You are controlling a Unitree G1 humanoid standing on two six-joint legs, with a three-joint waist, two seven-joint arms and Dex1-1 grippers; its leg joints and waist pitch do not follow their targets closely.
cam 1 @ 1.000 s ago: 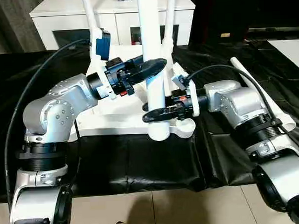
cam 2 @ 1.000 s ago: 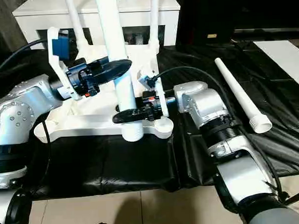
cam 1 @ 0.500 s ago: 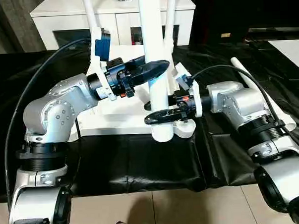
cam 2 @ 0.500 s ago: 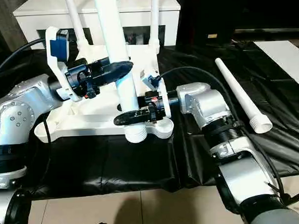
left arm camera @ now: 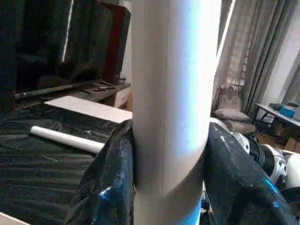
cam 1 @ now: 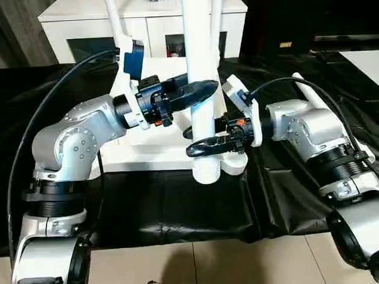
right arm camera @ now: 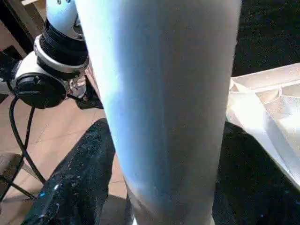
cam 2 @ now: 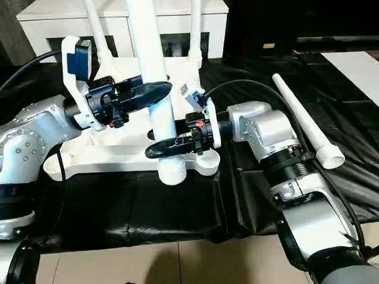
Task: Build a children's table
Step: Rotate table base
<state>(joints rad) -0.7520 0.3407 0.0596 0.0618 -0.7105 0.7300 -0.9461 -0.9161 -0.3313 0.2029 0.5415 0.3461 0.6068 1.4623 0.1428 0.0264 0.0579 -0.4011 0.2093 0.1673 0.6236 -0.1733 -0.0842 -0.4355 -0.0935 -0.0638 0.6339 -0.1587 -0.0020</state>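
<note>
I held the leg point(cam 1: 199, 85) upright with both claws closed on it: the left claw point(cam 1: 197, 91) higher, the right claw point(cam 1: 205, 146) near its lower end. Its long axis stood vertical, and its ribbed end hung at the near right corner socket point(cam 1: 231, 165) of the upturned tabletop point(cam 1: 146, 153), slightly forward of it. A spare leg point(cam 2: 305, 121) lay apart on the black sheet point(cam 1: 180, 205).

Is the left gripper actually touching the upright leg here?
Touching. In the left wrist view both black fingers press flush against the white leg, one on each side, with no gap; the left gripper is clamped on it.
</note>
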